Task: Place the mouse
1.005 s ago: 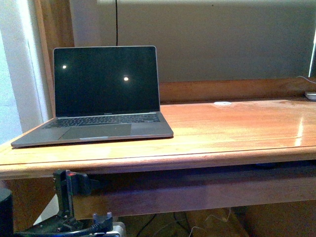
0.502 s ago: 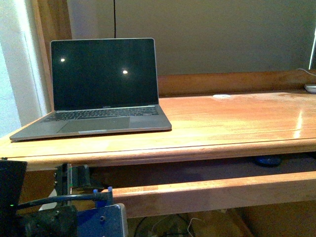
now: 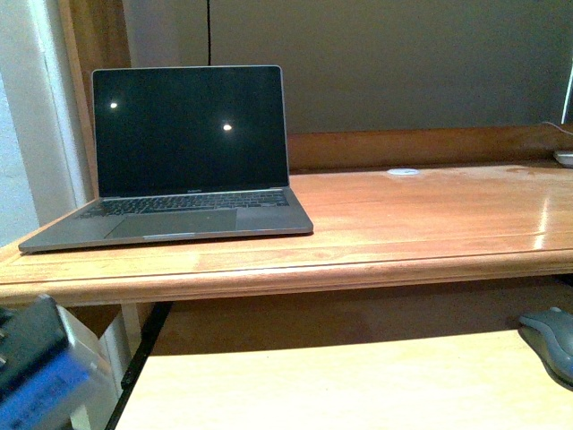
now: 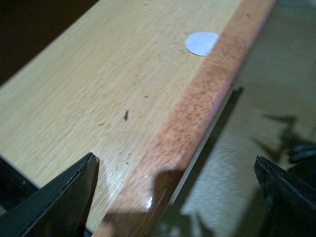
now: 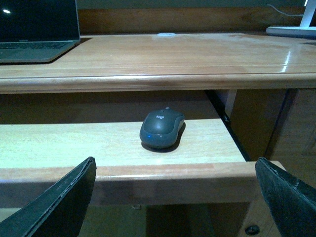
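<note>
the mouse (image 5: 163, 128) lies on the pull-out shelf (image 5: 74, 143) under the counter (image 3: 430, 224), lower than the laptop (image 3: 188, 152) and well to its right. it is probably light and rigid, with a slippery dome, so pinch its flanks low down. the right claw (image 5: 174, 163) and left claw (image 4: 174, 158) are both spread and empty. the front view cuts the mouse off, and its underside is hidden.

Only the mouse's text is readable.
The small dark grey domed plastic mouse (image 5: 162, 129) carries a tiny pale logo, reading 'logi'; the open grey laptop (image 3: 183, 161) has a blurred mark.
</note>
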You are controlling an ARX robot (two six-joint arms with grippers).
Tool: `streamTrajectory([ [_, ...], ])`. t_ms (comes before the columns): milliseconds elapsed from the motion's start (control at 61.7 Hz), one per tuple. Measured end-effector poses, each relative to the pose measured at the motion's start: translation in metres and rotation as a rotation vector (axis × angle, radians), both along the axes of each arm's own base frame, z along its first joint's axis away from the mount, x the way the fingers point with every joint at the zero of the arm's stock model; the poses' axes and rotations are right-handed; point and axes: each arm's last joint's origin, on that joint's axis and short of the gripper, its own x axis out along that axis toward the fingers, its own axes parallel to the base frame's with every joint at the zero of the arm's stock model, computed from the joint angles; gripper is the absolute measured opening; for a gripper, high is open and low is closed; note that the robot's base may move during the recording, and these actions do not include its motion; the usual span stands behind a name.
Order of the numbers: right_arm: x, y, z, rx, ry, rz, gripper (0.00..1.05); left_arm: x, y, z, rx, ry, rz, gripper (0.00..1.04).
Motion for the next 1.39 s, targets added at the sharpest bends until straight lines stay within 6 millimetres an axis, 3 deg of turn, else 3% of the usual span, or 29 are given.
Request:
streamTrajectory([
  [162,0.0,0.0,0.0,0.0,0.0,-0.001,0.97,-0.016,0.008,0.041,-0.221,0.034,0.149,0.97],
  [211,0.0,0.0,0.0,0.0,0.0,0.0,0.97,-0.02,0.01,0.048,-0.232,-0.027,0.223,0.95],
  [292,0.0,0.0,0.0,0.0,0.0,0.001,0.97,-0.029,0.014,0.051,-0.214,-0.334,0.548,0.81],
  [421,0.0,-0.001,-0.001,0.094,0.152,-0.152,0.97,-0.042,0.033,0.044,-0.198,-0.497,0.9,0.6],
  [502,0.003,-0.003,0.008,0.137,0.204,-0.22,0.97,-0.049,0.039,0.039,-0.197,-0.504,0.92,0.48],
  [600,0.017,-0.001,0.034,0.152,0.131,-0.183,0.97,-0.058,0.046,0.031,-0.192,-0.497,0.919,0.28],
  [665,0.037,0.002,0.056,0.148,0.099,-0.156,0.97,-0.062,0.049,0.029,-0.194,-0.5,0.919,0.18],
  [762,0.068,0.013,0.069,0.106,0.134,-0.113,0.97,-0.068,0.053,0.026,-0.195,-0.501,0.921,0.02],
  [924,0.123,0.036,0.071,-0.002,0.277,-0.068,0.97,-0.078,0.059,0.021,-0.198,-0.5,0.918,0.03],
  [1086,0.162,0.043,0.069,-0.088,0.357,-0.135,0.97,-0.085,0.07,0.017,-0.196,-0.502,0.932,0.03],
  [1394,0.193,0.037,0.037,-0.184,0.486,-0.197,0.97,-0.094,0.07,0.008,-0.2,-0.506,0.925,0.03],
])
